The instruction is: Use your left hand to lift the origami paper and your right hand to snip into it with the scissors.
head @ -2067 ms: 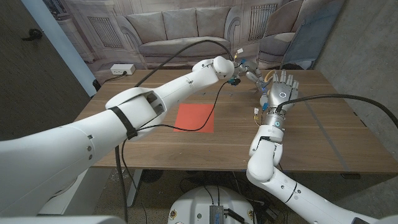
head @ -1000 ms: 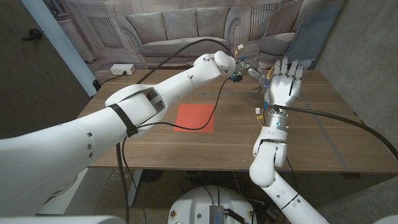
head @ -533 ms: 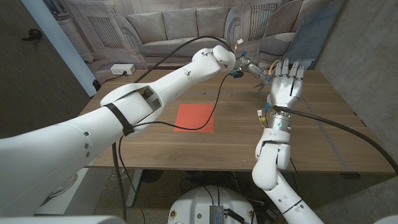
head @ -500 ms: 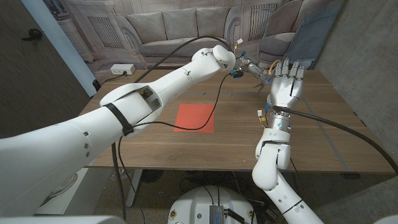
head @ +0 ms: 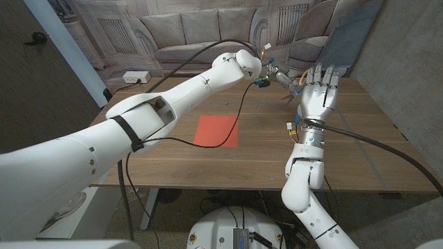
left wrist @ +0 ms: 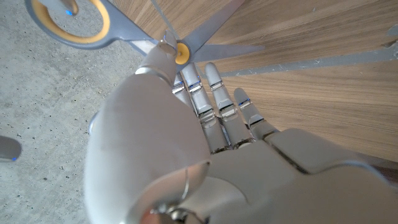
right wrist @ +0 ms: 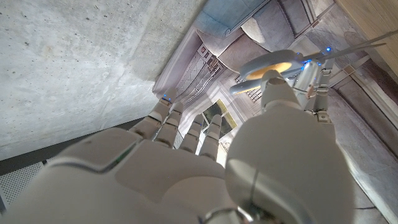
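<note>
1. The red origami paper [head: 216,131] lies flat on the wooden tabletop [head: 346,149], near its middle, with no hand touching it.
2. The left arm reaches across the tabletop toward 1 o'clock from the paper. The left hand [head: 279,75] is raised at the far edge and holds the scissors [head: 289,88] there.
3. In the left wrist view the left hand [left wrist: 205,130] has its fingers [left wrist: 217,99] extended side by side, reaching the pivot of the scissors [left wrist: 177,53]. The blades are spread open in a V against the wood, and a grey handle loop with a yellow lining sits to one side. The exact grip is not clear from this view.
4. The right hand [head: 318,93] stands raised at about 2 o'clock from the paper, fingers apart and pointing up, holding nothing. It is just beside the left hand and the scissors; whether it touches them cannot be told.
5. In the right wrist view the right hand [right wrist: 205,155] shows its palm side, fingers [right wrist: 186,134] spread and empty. Beyond it the left hand [right wrist: 314,81] appears with the scissors [right wrist: 273,62], yellow-lined handle toward the camera.
6. A black cable [head: 232,111] hangs from the left arm and passes over the paper's near right corner.
7. A white power strip [head: 136,77] lies on the tabletop at 10 o'clock from the paper, well apart from it.
</note>
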Motion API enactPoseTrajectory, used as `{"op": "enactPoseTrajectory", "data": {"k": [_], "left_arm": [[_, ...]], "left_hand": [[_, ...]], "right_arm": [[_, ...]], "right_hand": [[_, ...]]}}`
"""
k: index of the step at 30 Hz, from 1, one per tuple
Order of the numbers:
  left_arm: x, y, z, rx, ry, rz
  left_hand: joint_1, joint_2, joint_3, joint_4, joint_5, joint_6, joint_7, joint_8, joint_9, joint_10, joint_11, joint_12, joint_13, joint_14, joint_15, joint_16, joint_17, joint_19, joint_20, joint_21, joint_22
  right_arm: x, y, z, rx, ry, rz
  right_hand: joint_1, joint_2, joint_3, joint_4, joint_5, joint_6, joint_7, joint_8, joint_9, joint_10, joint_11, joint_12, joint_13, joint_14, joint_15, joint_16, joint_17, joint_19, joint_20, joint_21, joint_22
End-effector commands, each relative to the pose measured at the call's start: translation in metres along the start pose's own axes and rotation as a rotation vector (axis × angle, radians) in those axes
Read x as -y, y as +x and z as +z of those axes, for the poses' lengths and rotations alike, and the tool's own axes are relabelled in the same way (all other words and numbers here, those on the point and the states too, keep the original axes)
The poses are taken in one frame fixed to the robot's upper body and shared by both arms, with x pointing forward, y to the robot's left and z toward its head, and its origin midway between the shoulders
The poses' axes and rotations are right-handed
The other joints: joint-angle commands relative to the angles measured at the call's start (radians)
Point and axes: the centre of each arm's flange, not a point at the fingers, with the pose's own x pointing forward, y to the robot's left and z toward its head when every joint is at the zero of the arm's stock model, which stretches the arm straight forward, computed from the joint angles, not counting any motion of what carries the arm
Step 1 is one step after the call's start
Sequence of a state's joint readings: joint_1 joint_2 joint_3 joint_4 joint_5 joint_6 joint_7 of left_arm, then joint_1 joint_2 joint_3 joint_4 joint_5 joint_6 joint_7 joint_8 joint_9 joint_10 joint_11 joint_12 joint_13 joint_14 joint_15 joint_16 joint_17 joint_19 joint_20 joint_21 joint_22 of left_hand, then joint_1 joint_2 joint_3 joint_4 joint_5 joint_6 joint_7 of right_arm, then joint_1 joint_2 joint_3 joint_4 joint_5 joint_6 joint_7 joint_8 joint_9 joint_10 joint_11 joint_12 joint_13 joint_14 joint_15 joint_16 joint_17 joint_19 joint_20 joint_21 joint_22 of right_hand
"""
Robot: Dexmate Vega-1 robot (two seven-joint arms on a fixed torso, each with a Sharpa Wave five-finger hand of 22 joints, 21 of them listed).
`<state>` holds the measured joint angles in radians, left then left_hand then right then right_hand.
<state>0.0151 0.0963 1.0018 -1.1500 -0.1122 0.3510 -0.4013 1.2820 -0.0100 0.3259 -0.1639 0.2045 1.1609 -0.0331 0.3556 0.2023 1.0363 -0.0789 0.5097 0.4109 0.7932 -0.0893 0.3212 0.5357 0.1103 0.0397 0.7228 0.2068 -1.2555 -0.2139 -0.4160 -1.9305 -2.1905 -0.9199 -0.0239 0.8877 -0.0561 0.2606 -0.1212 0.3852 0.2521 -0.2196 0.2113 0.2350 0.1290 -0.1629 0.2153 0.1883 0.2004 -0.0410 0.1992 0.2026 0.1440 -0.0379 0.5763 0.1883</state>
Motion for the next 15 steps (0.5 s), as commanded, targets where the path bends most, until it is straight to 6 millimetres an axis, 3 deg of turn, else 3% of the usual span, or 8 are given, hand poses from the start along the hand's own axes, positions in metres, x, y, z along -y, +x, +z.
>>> {"op": "enactPoseTrajectory", "data": {"k": [1,8,11,15], "left_arm": [[-0.003,-0.009,0.006,0.023,0.0,0.005],[-0.005,-0.017,0.006,0.026,-0.03,0.001],[-0.006,-0.021,0.008,0.029,-0.024,-0.004],[-0.007,-0.026,0.007,0.029,-0.05,-0.019]], "left_hand": [[0.042,0.036,0.02,0.01,0.009,0.057,0.057,0.006,0.002,0.134,-0.061,0.002,0.005,0.006,-0.147,-0.001,0.006,-0.002,0.007,0.005,0.001],[0.042,0.034,0.021,0.01,0.01,0.057,0.057,0.004,0.002,0.137,-0.062,0.0,0.005,0.009,-0.148,-0.001,0.008,0.0,0.005,0.007,0.001],[0.042,0.033,0.021,0.01,0.01,0.057,0.058,0.004,0.003,0.137,-0.059,-0.001,0.006,0.01,-0.148,-0.001,0.009,-0.001,0.006,0.008,0.001],[0.042,0.034,0.022,0.011,0.011,0.057,0.057,0.003,0.004,0.137,-0.06,-0.002,0.007,0.01,-0.147,-0.003,0.009,-0.001,0.007,0.009,0.001]], "right_arm": [[0.004,-0.001,-0.004,0.006,-0.063,0.036],[0.003,-0.002,-0.001,0.02,-0.104,0.034],[0.003,-0.001,0.0,0.026,-0.134,0.036],[0.003,-0.001,0.0,0.051,-0.16,0.035]], "right_hand": [[0.006,0.012,0.001,0.0,0.007,0.015,-0.001,0.009,0.001,0.008,-0.006,0.002,0.003,0.011,-0.123,0.003,0.001,0.01,-0.005,0.001,0.004],[0.036,0.02,0.011,-0.013,0.017,0.012,-0.002,0.008,0.0,-0.007,-0.006,-0.004,0.003,0.004,-0.121,-0.002,-0.001,0.01,-0.008,0.0,0.004],[0.092,0.041,0.033,-0.036,0.026,0.003,-0.002,0.006,-0.003,-0.009,-0.011,-0.005,0.003,0.004,-0.126,-0.003,-0.004,0.014,-0.014,0.0,0.004],[0.109,0.046,0.04,-0.041,0.027,0.001,-0.002,0.006,-0.003,-0.013,-0.014,-0.006,0.003,0.004,-0.13,-0.004,-0.005,0.018,-0.022,0.001,0.003]]}}
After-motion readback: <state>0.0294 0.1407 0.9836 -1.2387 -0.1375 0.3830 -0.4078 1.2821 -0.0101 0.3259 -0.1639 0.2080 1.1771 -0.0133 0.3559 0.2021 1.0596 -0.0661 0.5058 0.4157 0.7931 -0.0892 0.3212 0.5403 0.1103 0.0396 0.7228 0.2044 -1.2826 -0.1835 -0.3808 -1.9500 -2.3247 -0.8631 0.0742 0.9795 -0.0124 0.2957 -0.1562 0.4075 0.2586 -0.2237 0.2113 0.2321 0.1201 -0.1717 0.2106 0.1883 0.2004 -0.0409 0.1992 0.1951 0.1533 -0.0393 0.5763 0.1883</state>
